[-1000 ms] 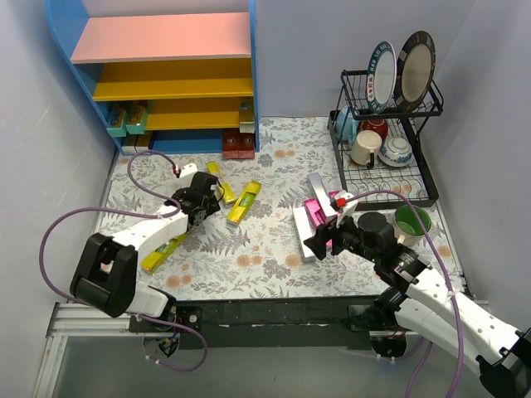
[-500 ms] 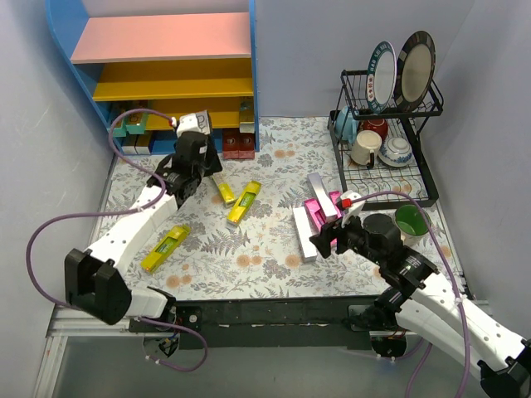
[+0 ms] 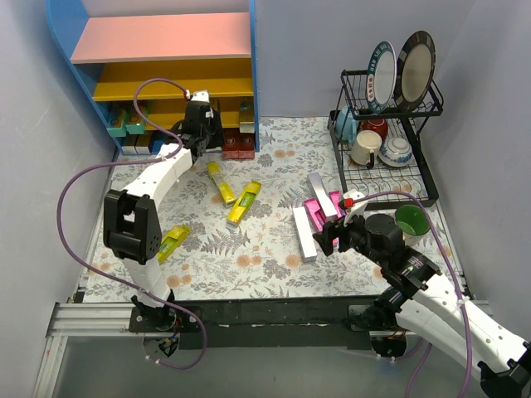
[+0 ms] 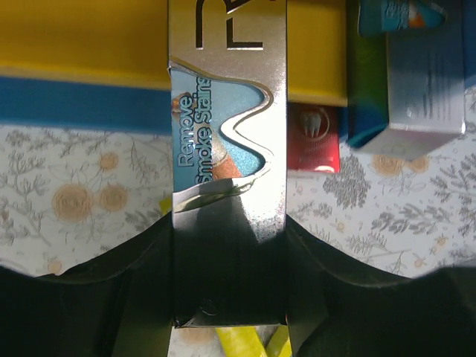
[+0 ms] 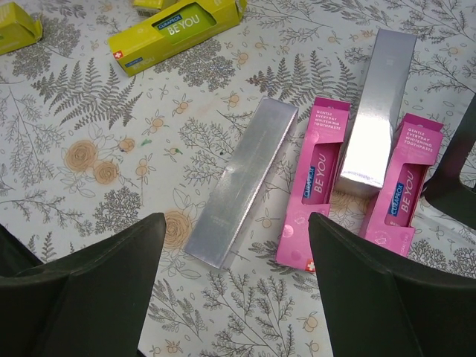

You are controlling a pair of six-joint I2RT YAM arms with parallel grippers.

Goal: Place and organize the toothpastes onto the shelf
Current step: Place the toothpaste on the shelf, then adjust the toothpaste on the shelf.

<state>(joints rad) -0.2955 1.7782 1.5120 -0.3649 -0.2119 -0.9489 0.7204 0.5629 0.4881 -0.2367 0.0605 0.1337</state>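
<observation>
Carrying a silver box (image 4: 227,134), left gripper (image 3: 200,126) has reached shelf (image 3: 166,88).

Plain pale grey-lilac walls (image 3: 332,50) are seen on the far side, the left and the right. The table is covered by a white cloth printed with grey ferns and orange flowers (image 3: 265,257). A large wooden shelf unit with blue sides, pink top board and yellow lower boards (image 3: 158,37) is set in the far left corner. A black wire dish rack (image 3: 390,201) is placed at the far right. An aluminium rail (image 3: 91,319) is fitted along the near edge. The scene is lit evenly and softly.
</observation>
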